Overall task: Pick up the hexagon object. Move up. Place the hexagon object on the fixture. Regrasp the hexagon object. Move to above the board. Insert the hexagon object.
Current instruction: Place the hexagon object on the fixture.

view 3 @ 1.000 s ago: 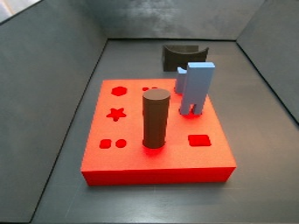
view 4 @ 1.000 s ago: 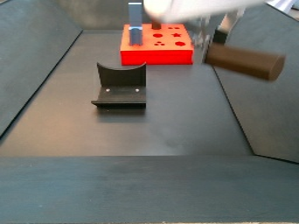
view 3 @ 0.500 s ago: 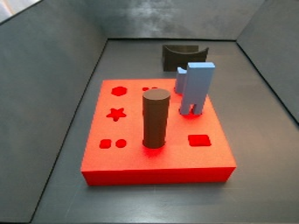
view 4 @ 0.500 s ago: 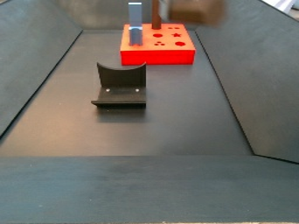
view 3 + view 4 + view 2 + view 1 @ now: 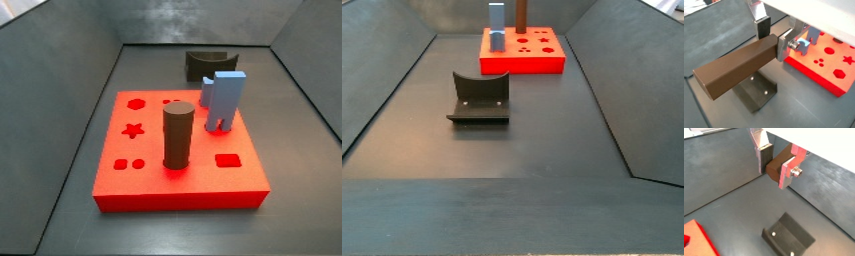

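Your hexagon object (image 5: 737, 67) is in the gripper (image 5: 774, 37), clamped between the two silver fingers (image 5: 763, 26), and in both wrist views you see it as a brown faceted rod; in one wrist view it runs out long from the jaws toward the camera, in the other (image 5: 779, 163) only a short dark stretch of it shows between the plates. The jaws are closed on the rod, with a reddish plate and a small bolt (image 5: 795, 172) on the near finger. Neither side view shows the gripper or the rod, so you cannot place them from there. Below the gripper you find the fixture (image 5: 789, 237), a dark bracket on a base plate with two small screw heads, resting on the grey floor; it also shows under the rod (image 5: 756, 92) and in both side views (image 5: 207, 63) (image 5: 478, 97). The rod is held clear above it, not touching. The board (image 5: 174, 170) lies flat on the floor, well apart from the fixture, with its hexagon hole (image 5: 135, 102) and star hole (image 5: 132, 130) open. On the board stand a round brown peg (image 5: 178, 135) and a light-blue block (image 5: 223, 100), both upright in their holes. You see a corner of the board in a wrist view (image 5: 829, 62) beyond the fingers.
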You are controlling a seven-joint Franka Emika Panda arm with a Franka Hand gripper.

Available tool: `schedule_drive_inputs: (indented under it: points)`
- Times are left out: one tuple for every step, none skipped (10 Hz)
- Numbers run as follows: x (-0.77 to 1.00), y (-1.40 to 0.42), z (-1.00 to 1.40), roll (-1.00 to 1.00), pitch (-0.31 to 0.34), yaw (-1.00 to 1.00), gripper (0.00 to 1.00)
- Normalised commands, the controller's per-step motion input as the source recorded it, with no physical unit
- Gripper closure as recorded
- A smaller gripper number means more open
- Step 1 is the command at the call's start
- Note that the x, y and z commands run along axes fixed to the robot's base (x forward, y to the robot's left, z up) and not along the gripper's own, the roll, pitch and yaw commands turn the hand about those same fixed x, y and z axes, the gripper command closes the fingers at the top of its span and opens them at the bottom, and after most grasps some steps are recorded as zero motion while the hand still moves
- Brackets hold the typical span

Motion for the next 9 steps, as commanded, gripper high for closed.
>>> schedule_drive_inputs:
  points:
    - [1.00, -0.31, 0.15, 0.08, 0.216, -0.09, 1.00]
    - [1.00, -0.27, 0.13, 0.09, 0.206, -0.06, 1.00]
    - [1.00, -0.18, 0.09, 0.10, 0.193, 0.00, 1.00]
    - [1.00, -0.14, 0.07, 0.10, 0.188, 0.01, 1.00]
    - [1.00, -0.10, 0.04, 0.10, 0.176, 0.03, 1.00]
    - [0.63, 0.50, -1.00, -1.00, -0.003, -0.02, 1.00]
    - [0.61, 0.52, -1.00, -1.00, -0.011, -0.02, 1.00]
    - [0.63, 0.51, -1.00, -1.00, -0.016, -0.03, 1.00]
    - [0.60, 0.36, -0.86, -1.00, -0.013, -0.04, 1.00]
